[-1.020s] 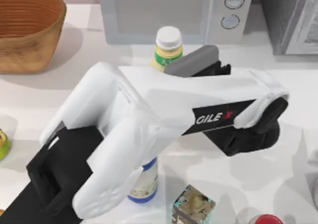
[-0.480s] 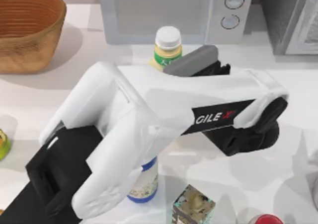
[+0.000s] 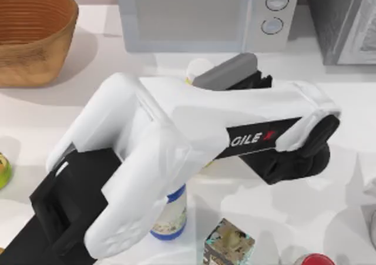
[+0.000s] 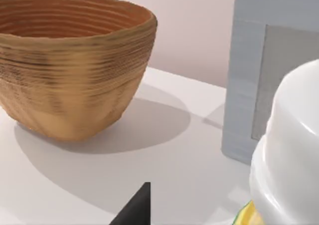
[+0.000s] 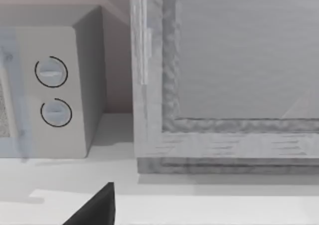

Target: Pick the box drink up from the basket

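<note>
Looming white arm [image 3: 176, 153] before basket [image 3: 32, 33]

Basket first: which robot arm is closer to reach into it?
Probably the left: the basket sits at the table's far left, and the left wrist view faces it close by, while the right wrist view faces the microwave.

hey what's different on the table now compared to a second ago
The white-capped bottle has shifted, with the left arm now covering most of it. The basket, the blue-based bottle and the patterned box stayed put.
</note>
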